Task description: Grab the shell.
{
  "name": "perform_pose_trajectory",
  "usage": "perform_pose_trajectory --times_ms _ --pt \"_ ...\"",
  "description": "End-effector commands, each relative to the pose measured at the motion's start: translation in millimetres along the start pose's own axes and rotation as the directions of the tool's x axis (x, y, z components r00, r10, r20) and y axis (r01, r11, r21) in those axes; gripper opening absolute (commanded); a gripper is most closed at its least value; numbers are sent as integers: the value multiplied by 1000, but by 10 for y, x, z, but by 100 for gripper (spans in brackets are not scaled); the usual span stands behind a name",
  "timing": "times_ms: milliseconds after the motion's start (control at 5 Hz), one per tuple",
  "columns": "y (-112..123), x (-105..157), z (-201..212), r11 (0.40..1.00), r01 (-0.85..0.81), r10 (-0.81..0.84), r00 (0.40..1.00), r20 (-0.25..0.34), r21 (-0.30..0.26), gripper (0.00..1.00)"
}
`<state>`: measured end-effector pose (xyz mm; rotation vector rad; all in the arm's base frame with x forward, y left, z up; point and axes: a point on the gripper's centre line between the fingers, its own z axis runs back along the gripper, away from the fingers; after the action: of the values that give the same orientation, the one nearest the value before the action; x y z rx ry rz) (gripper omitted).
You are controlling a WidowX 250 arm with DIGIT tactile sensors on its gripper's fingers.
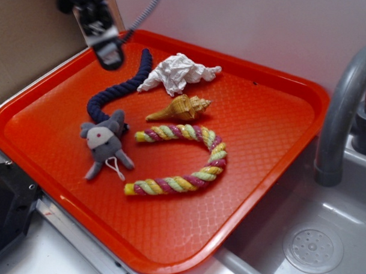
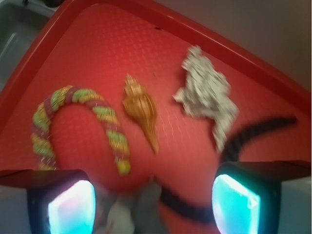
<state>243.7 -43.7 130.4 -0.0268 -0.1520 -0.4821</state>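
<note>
The tan-yellow shell point(image 1: 181, 107) lies on the orange tray point(image 1: 274, 116), ribbed end toward the right, pointed tip to the left. In the wrist view the shell point(image 2: 140, 108) is ahead of the jaws, tip pointing toward them. My gripper point(image 1: 108, 53) hangs above the tray's back left corner, over the dark blue rope point(image 1: 121, 87), well away from the shell. In the wrist view the gripper point(image 2: 153, 204) is open, its two lit pads point(image 2: 70, 207) wide apart with nothing between them.
A crumpled white paper wad point(image 1: 179, 72) lies behind the shell. A pink-yellow-green twisted rope point(image 1: 188, 161) curves in front of it. A grey stuffed mouse point(image 1: 104, 143) sits left. A sink point(image 1: 315, 238) and grey faucet point(image 1: 340, 112) stand right of the tray.
</note>
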Motion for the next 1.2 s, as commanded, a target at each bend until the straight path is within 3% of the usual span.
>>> perform_pose_trajectory --times_ms 0,200,400,600,800,1000 --pt "61 450 -251 997 48 -49 999 19 55 100" --pt "50 507 -461 995 67 -64 997 -45 76 100" --pt "-62 500 -649 990 126 -121 989 -83 61 100" --pt "-221 470 -686 983 184 -185 981 -52 -25 100" --pt "-261 426 -771 983 182 -182 979 -90 -16 100" --pt "-173 388 -993 991 133 -127 975 -183 22 100"
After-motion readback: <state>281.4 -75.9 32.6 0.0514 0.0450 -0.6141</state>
